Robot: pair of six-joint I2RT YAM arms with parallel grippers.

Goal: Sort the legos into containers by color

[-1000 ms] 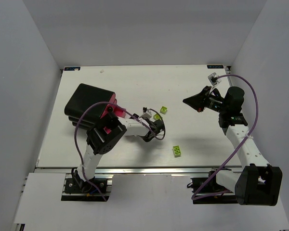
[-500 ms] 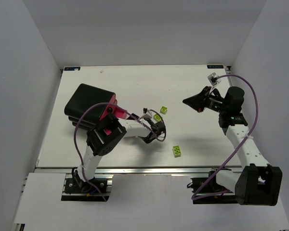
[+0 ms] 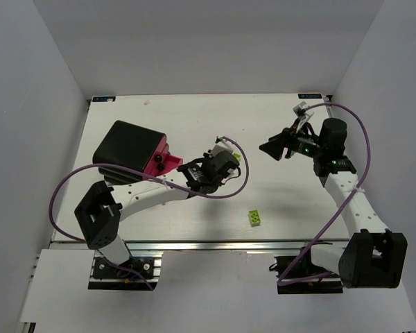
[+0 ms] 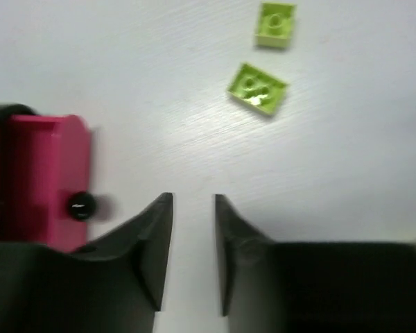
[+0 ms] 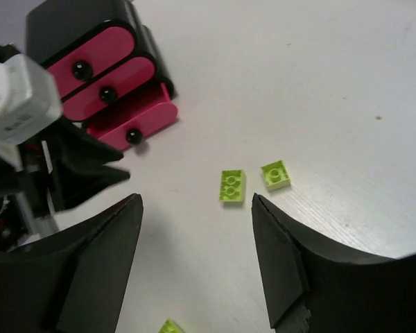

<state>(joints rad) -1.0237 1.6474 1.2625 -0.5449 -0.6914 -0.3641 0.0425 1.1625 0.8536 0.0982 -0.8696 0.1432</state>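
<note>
the left gripper (image 4: 193, 208), fingers a narrow gap apart and empty, hovers near the pulled-out pink drawer (image 5: 135, 119) of the black cabinet (image 3: 127, 144), two lime legos (image 4: 258, 88) lie on the table (image 3: 277, 201) nearby, and the right gripper (image 5: 194, 208) gapes wide, holding nothing.

A white table (image 3: 194, 118) between plain pale-grey walls (image 3: 208, 41).
</note>
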